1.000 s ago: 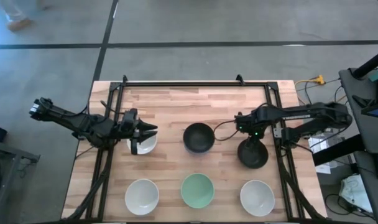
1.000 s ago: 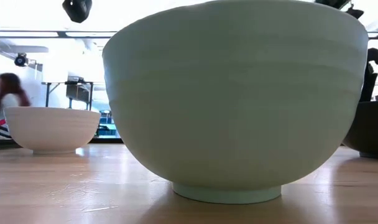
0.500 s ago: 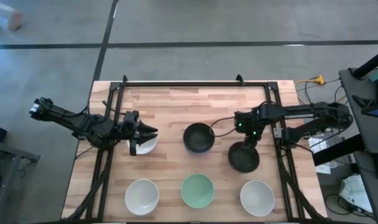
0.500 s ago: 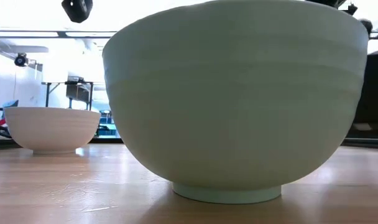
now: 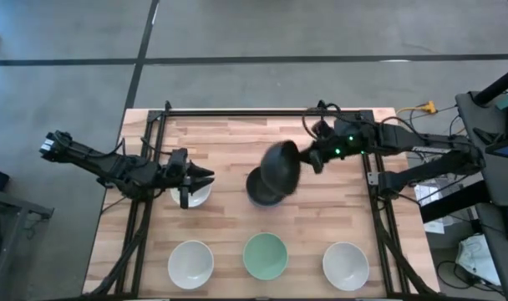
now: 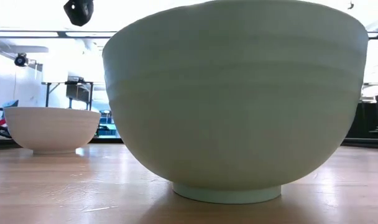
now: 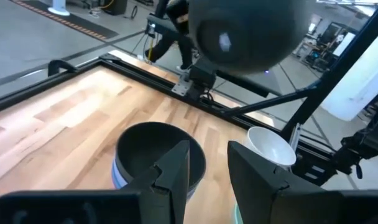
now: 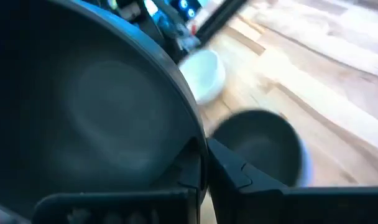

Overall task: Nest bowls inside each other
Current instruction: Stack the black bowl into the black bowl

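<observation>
black bowl (image 5: 280,161) lifted, now above stack (image 5: 262,187)

A mint green bowl (image 6: 235,102) stands close, a white bowl (image 6: 51,129) farther left.

Black bowl (image 5: 281,162) tilted above stacked bowls (image 5: 262,189).

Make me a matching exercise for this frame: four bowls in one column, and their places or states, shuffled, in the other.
Things:
1. held black bowl
2. second black bowl
3. mint green bowl
4. white bowl at the table's left

Places or states:
A. front row, middle, standing alone
B. lifted off the table, tilted, pinched at the rim by the right gripper
C. beneath the left gripper
D. table centre, sitting in a blue bowl

Pairs: 1-B, 2-D, 3-A, 4-C
</observation>
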Available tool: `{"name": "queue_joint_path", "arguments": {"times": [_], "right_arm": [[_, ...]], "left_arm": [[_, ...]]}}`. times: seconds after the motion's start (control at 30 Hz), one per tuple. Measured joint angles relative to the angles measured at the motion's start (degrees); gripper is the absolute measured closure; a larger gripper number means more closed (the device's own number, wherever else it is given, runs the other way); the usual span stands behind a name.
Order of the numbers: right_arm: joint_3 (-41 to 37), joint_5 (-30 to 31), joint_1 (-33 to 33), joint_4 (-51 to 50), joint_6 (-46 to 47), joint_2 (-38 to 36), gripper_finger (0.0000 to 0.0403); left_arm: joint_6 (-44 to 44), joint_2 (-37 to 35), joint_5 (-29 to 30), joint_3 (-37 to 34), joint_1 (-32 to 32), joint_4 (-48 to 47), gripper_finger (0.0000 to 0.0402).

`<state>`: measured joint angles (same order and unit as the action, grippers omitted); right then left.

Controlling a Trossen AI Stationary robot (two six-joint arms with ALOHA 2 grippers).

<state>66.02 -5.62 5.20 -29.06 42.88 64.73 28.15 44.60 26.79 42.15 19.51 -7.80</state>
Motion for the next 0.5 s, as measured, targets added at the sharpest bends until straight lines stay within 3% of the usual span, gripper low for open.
{"name": "queue_joint_path", "arguments": {"times": [0.1, 0.23, 0.37, 0.5], "right_arm": [[5.7, 0.4, 1.1, -2.1, 4.6, 5.2, 0.0392], [14.8, -3.1, 1.8, -12.4, 6.7, 14.5, 0.0392], [22.1, -11.4, 3.1, -27.5, 2.8, 23.9, 0.0391], [26.1, -12.4, 4.9, -34.8, -2.3, 29.9, 0.0391]], "left_arm": [[0.0, -0.1, 0.2, 0.0, 0.0, 0.2, 0.0307], [0.0, -0.6, 0.2, -0.2, 0.0, -0.1, 0.0307], [0.0, -0.9, 0.3, -0.2, 0.0, -0.2, 0.0307], [0.0, -0.8, 0.2, -0.3, 0.0, -0.5, 0.0307]]}}
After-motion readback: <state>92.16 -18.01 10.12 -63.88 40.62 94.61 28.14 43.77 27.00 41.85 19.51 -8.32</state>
